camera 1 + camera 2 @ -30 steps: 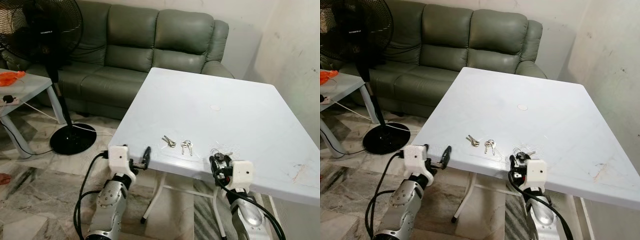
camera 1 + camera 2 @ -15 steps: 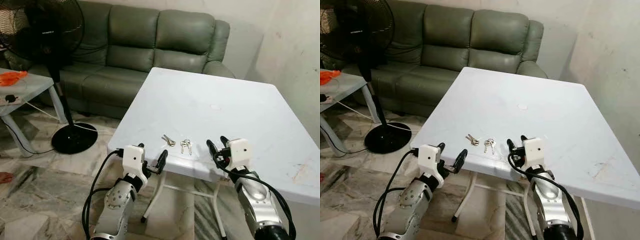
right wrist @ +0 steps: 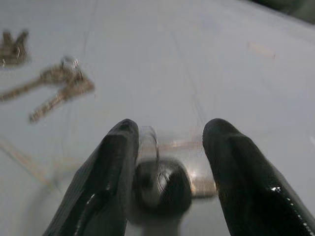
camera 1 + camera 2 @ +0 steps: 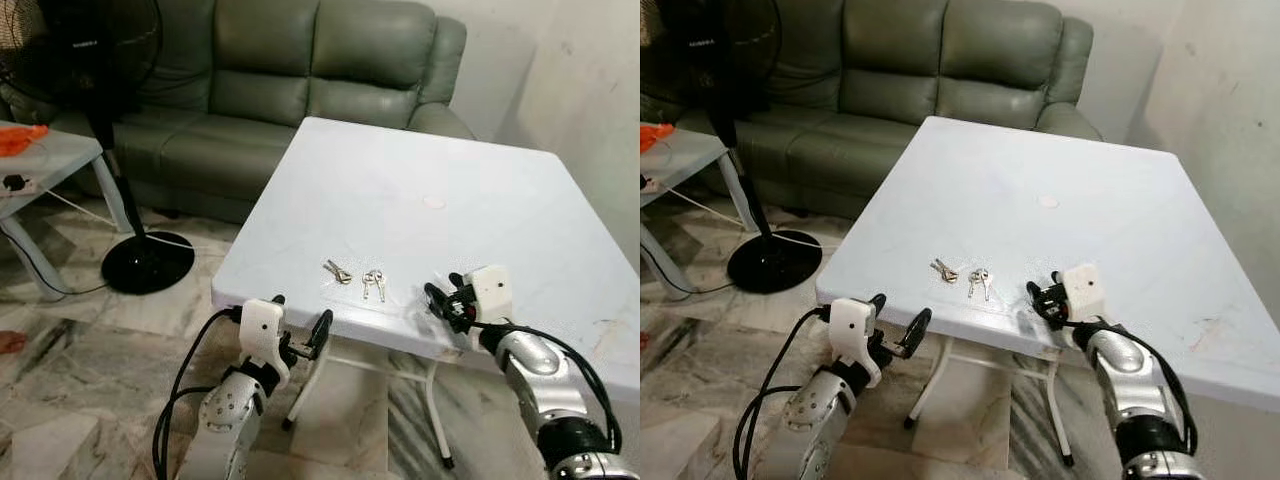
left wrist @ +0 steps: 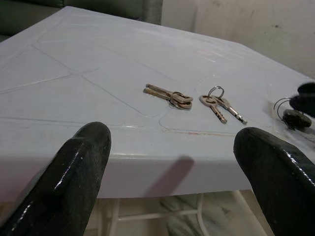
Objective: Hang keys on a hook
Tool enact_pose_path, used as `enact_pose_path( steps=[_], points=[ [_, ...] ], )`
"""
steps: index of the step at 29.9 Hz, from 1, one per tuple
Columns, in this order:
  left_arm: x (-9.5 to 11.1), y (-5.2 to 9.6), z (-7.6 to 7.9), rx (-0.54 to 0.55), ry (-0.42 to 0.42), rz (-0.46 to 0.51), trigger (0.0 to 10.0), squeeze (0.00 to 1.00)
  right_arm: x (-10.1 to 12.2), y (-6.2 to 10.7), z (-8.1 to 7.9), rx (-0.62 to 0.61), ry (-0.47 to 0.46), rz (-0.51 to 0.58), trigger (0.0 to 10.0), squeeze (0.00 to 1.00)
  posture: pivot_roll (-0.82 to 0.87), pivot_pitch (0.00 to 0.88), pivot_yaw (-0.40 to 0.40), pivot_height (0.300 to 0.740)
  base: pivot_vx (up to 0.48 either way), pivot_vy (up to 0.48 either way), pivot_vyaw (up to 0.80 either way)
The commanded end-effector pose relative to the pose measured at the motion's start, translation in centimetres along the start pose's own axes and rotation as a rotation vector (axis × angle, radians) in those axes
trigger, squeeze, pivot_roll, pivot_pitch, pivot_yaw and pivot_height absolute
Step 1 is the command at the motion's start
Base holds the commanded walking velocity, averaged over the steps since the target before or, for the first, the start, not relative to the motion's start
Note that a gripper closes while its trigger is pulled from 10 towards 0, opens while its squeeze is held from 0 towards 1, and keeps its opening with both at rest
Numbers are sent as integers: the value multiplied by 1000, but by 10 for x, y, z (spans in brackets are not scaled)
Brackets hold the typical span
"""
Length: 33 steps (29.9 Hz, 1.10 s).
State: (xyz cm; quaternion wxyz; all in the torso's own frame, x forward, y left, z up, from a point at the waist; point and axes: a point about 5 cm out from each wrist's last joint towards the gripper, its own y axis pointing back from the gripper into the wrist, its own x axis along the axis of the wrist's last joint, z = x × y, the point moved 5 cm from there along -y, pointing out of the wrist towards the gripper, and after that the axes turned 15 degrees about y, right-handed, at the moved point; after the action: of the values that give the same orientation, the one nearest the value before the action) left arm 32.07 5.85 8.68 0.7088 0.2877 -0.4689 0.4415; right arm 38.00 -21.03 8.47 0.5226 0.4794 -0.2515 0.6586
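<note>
At far left stands a black pedestal fan [image 4: 110,150] with a round base on a marbled tile floor [image 4: 60,380], beside a small pale side table [image 4: 40,165]. Behind is a grey-green leather sofa [image 4: 260,70] with plump cushions. A square white plastic bench [image 4: 430,230], smooth with faint moulded lines, holds the middle of the scene.

The left end effector [image 4: 300,325] hovers just off the bench's near edge, its two glossy black fingers [image 5: 78,167] spread wide and holding nothing. On the bench near that edge lie two small bunches of metal keys: one pair [image 4: 337,270] fanned flat, and just to its right a second pair [image 4: 373,285] on a thin ring.

Further right, the right end effector [image 4: 447,300] rests low over the bench, its fingers [image 3: 115,162] partly open around a small dark rounded object [image 3: 162,184] with a wire ring, which lies blurred between them.
</note>
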Motion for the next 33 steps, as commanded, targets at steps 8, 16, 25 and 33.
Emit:
enact_pose_path(
  steps=[8,16,25,33],
  points=[
    [-3,0,12,1,43,-2,10000,0,1,10,11,76,-15,23,10000,0,27,130,-91,740,0,0,0],
    [-2,-1,13,5,47,-1,10000,0,3,10,1,133,-47,44,10000,0,26,133,-90,740,0,0,0],
    [-2,-1,13,11,48,-5,10000,0,14,3,-10,126,-95,92,10000,0,31,131,-89,740,0,0,0],
    [-2,-1,13,11,53,-5,10000,0,18,-2,-12,100,-89,96,10000,0,33,130,-89,740,0,0,0]
  ],
)
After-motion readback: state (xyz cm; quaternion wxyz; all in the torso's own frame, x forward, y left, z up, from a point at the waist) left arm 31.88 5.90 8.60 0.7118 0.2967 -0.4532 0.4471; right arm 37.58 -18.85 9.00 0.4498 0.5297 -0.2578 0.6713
